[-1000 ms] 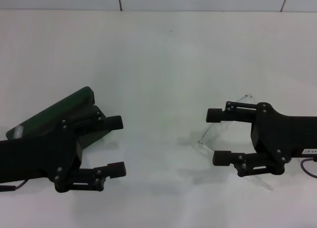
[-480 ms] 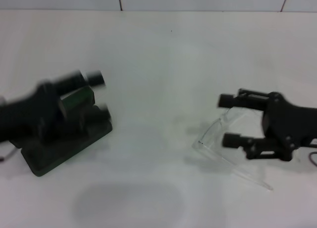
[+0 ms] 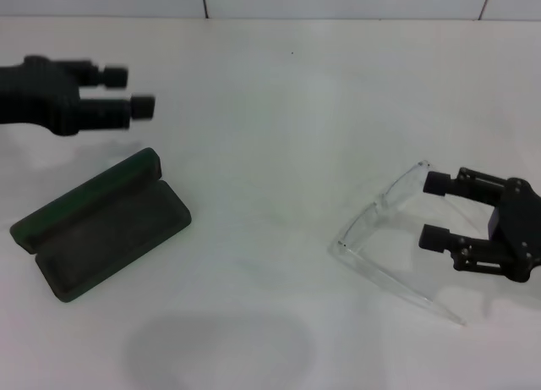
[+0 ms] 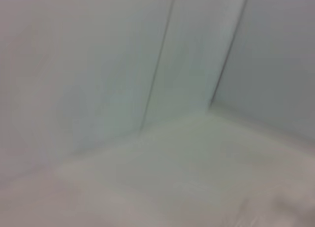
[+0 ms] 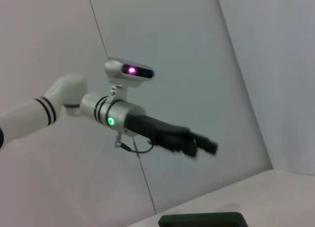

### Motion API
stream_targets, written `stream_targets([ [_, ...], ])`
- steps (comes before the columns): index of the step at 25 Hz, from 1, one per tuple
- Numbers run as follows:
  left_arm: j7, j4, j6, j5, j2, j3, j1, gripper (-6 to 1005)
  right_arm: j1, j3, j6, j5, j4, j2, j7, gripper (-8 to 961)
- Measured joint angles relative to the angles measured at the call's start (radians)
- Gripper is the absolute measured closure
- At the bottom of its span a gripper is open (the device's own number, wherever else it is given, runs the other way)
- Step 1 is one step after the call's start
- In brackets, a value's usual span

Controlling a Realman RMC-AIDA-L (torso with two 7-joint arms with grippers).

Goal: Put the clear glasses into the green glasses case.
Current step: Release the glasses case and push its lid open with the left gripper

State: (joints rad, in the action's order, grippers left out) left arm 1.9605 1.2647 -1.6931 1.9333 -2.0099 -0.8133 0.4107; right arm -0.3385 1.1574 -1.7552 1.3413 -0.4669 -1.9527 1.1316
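No readable text, label, brand, number or sign is showing in any view. The green glasses case (image 3: 101, 223) is lying open on the white table (image 3: 279, 111), and no lettering is reading on its lid or dark interior. The grippers' black housings are bearing no legible marks either.

Left arm (image 5: 74, 106) stretched before a pale wall, dark left pincer (image 5: 199, 144) raised, green glasses case (image 5: 202, 220) edge below

The left gripper (image 3: 135, 91) is held spread at the frame's upper left; the right gripper (image 3: 436, 209), fingers parted, at lower right.
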Motion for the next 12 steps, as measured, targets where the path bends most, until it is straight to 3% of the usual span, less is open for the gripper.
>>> stream_targets([
  [2,0.061,0.067,0.001,0.224,-0.03,0.0,0.038,262,0.013,0.0,-0.002,-0.003,0.0,-0.005,-0.003,172],
  [5,0.081,0.092,0.0,0.412,-0.065,0.0,0.071,285,0.019,-0.001,-0.003,-0.008,0.0,-0.011,-0.006,172],
  [8,0.104,0.099,-0.004,0.484,-0.076,-0.012,0.082,310,0.019,-0.005,-0.003,-0.009,0.001,-0.013,-0.006,173],
  [12,0.132,0.113,-0.003,0.491,-0.071,-0.024,0.081,343,0.011,-0.013,-0.004,-0.01,0.001,-0.013,-0.007,173],
])
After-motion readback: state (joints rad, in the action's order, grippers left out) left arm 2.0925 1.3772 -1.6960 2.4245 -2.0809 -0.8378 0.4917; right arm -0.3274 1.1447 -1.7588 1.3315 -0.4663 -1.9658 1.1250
